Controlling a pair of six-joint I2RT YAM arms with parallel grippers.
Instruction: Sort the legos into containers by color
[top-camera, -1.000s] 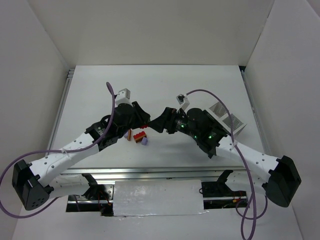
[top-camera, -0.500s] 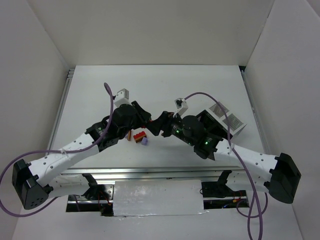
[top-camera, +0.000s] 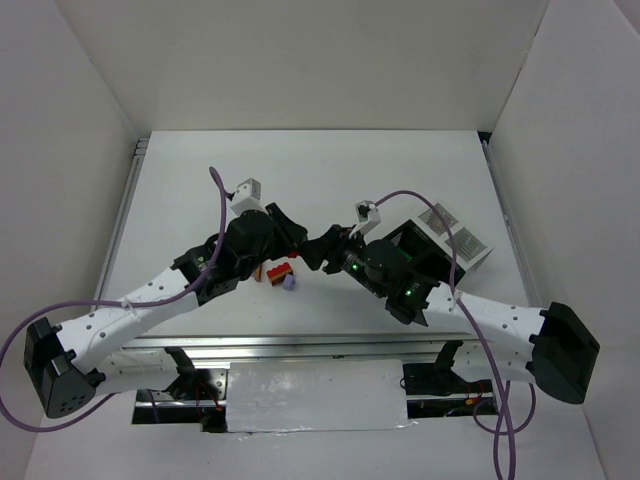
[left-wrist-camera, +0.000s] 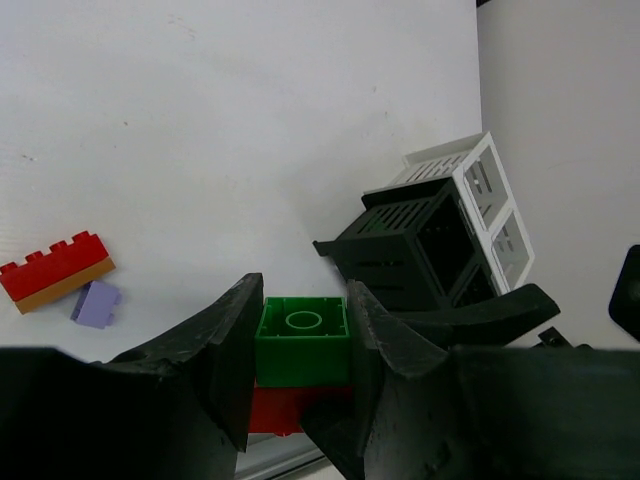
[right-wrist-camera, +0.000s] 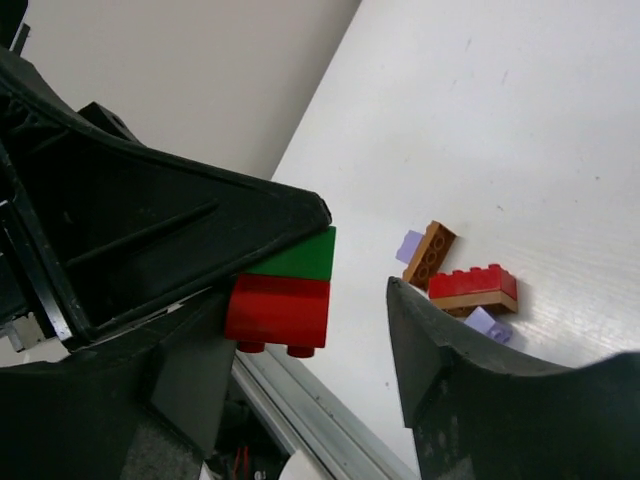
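Observation:
My left gripper (left-wrist-camera: 303, 335) is shut on a green brick (left-wrist-camera: 303, 345) with a red brick (left-wrist-camera: 272, 412) stuck under it, held above the table. In the right wrist view this green-and-red stack (right-wrist-camera: 282, 290) hangs between my right gripper's (right-wrist-camera: 310, 298) open jaws, close to its left finger. In the top view the two grippers meet tip to tip, left (top-camera: 296, 240) and right (top-camera: 318, 250). A red brick on a brown one (right-wrist-camera: 472, 286), a loose brown brick (right-wrist-camera: 429, 252) and two lavender bricks (right-wrist-camera: 488, 324) lie on the table. The containers (top-camera: 452, 240) stand at the right.
The containers also show in the left wrist view (left-wrist-camera: 432, 240), black cells nearer and white cells behind. The table's metal front rail (right-wrist-camera: 320, 420) runs just below the held stack. White walls (top-camera: 80, 150) close in the table on three sides.
My right arm has turned a little, uncovering more of the containers. The left gripper has stayed about where it was, still holding the stack.

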